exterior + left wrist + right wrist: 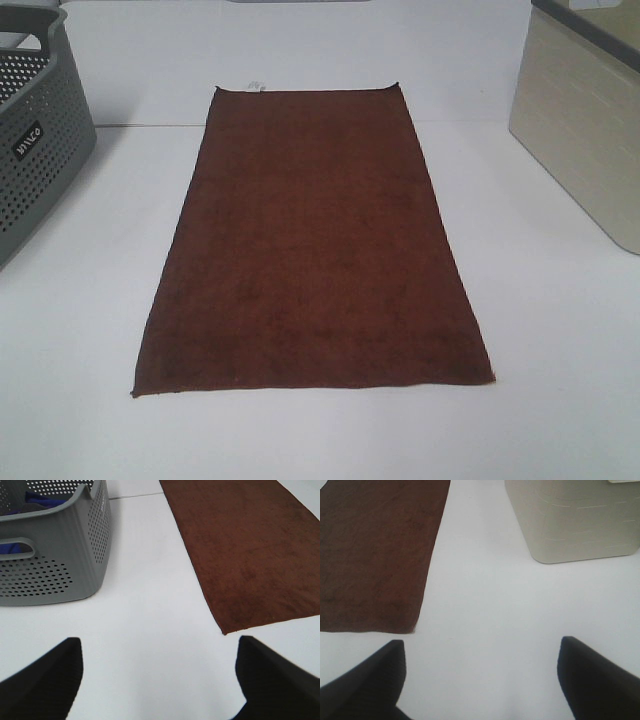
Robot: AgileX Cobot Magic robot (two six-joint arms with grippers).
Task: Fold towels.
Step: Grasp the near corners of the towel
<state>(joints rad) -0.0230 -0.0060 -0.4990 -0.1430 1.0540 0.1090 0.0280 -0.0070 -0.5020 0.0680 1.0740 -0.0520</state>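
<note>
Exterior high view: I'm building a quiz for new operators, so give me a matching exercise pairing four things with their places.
Things:
1. towel
2. grey perforated basket
3. beige bin
4. white tag

Places:
a. right edge of the view
b. towel's far short edge
c. centre of the view, spread flat
d. left edge of the view

Pairs: 1-c, 2-d, 3-a, 4-b

My left gripper shows as two fingers, plain matte black, broad toward my wrist and narrowing to blunt, rounded tips. My right gripper has the same pair of fingers: black, wedge-shaped, smooth-edged, with rounded tips. Only these fingers of mine are in sight.
</note>
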